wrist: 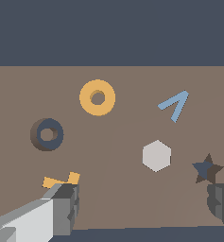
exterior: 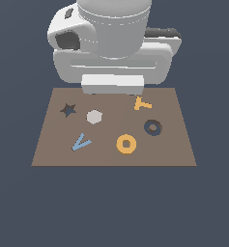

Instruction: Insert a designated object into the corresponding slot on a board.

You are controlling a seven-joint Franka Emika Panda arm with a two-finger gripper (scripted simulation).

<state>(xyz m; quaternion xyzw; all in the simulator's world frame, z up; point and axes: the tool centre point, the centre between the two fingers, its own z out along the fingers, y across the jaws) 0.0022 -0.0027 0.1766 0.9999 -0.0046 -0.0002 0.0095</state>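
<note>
The orange ring (exterior: 126,144) lies flat on the brown board (exterior: 53,154), near the board's front edge in the exterior view and not yet in its seat. Its slot (exterior: 153,127), a dark navy ring-shaped recess, sits just beside it, toward the exterior view's right and a little farther back, with bare board between the 2. That short gap suggests the job is only a lift, a small sideways carry and a drop.

The fingers (wrist: 142,208) are spread wide and hold nothing: in the wrist view 1 grey fingertip (wrist: 61,205) shows at one side and the other at the opposite edge, with open board between them. They hang over the back part of the board, well apart from the ring, so the grasp has not begun. The wide spread suits a flat piece that must be straddled across its outer rim.

4 other things share the board: an orange T-shaped piece (exterior: 142,103) at the back, a pale hexagon (exterior: 94,116), a blue V-shaped piece (exterior: 80,142) and a dark star-shaped recess (exterior: 67,110). None of them lies between the ring and its slot, so the carry looks unobstructed. The T, close to 1 fingertip in the wrist view, is the same colour as the ring and could be mistaken for it.
</note>
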